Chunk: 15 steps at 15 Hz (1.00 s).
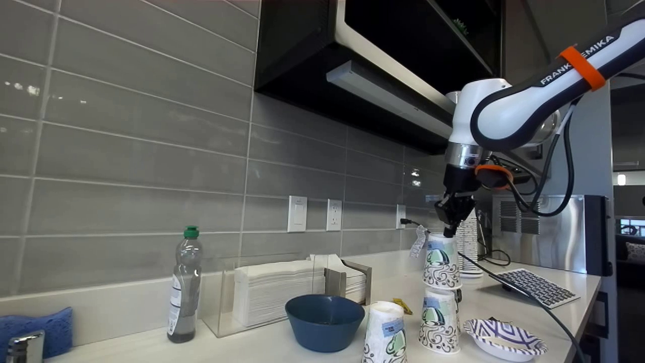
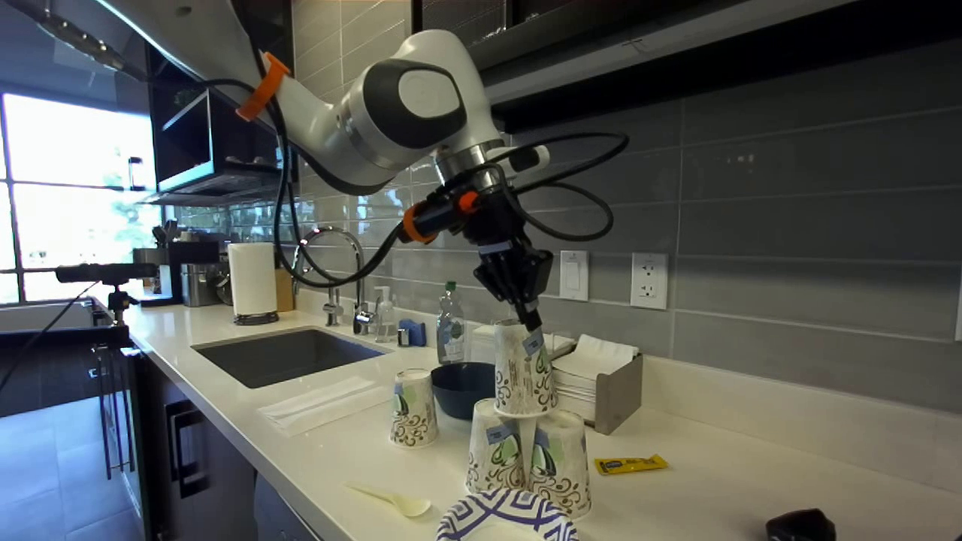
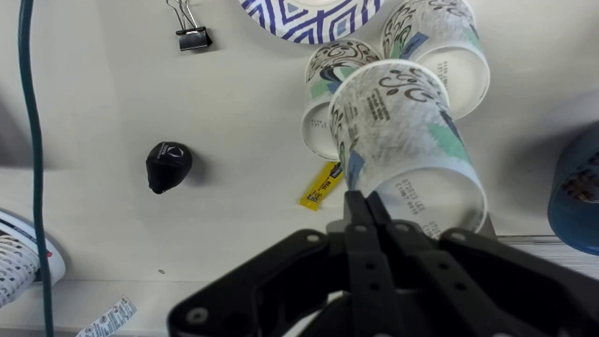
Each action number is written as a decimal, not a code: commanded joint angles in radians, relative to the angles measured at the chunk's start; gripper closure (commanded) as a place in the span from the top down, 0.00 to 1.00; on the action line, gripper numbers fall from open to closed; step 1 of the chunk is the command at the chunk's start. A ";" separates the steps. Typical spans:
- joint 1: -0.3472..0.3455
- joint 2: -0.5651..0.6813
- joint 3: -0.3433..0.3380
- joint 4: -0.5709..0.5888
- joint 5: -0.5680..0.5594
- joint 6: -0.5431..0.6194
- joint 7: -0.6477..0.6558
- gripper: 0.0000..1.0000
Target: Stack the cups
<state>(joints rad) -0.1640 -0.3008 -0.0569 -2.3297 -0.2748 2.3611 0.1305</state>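
Paper cup, inverted, bridges two base cups between the counter's front and rear edges; my gripper, tips pressed together, appears to pinch its raised rim. I should confirm even support on both, then part the tips and rise straight. Blue bowl: brown contents, unidentifiable. Metal holder: white napkins.

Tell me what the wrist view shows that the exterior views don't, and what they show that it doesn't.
Only the wrist view shows printed codes on the bottoms of the stacked cups.

Only the exterior views show a lone cup away from that stack, the soap bottle with its green cap and the wall outlet.

Both share those stacked cups, the blue bowl, the patterned dish, the yellow packet and the jaws, shut.
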 commanded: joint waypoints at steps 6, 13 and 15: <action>0.008 0.040 -0.018 0.033 0.040 0.025 -0.032 0.47; -0.019 -0.038 0.043 0.012 -0.123 -0.044 0.071 0.96; -0.013 -0.069 0.070 0.002 -0.165 -0.078 0.121 1.00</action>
<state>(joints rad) -0.1697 -0.3091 -0.0345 -2.3129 -0.3746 2.3395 0.1748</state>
